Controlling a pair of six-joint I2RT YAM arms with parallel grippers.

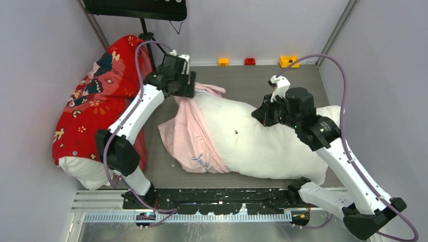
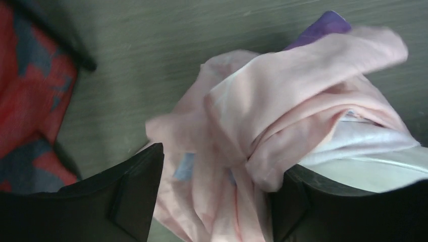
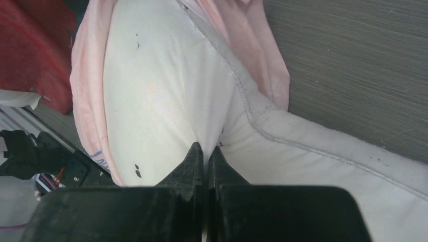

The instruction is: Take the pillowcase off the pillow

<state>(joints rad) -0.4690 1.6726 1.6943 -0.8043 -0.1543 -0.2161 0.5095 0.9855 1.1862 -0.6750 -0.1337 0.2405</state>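
The white pillow (image 1: 257, 141) lies across the table's middle. The pale pink pillowcase (image 1: 194, 136) is bunched over its left end, blue lettering at its near edge. My left gripper (image 1: 186, 91) is at the case's far left corner. In the left wrist view its jaws (image 2: 217, 171) stand wide apart with bunched pink fabric (image 2: 282, 91) between them, and white cloth (image 2: 363, 151) shows at the right. My right gripper (image 1: 258, 115) sits on the pillow's top. In the right wrist view it (image 3: 206, 148) is shut on a pinch of the white pillow (image 3: 161, 91), with the pink case (image 3: 86, 91) beyond.
A pillow in a red cartoon-patterned case (image 1: 96, 111) leans on the left wall, close to my left arm. Small orange (image 1: 222, 61), red (image 1: 250, 61) and yellow (image 1: 288, 61) blocks sit along the back edge. A dark stand (image 1: 136, 7) rises at the back left.
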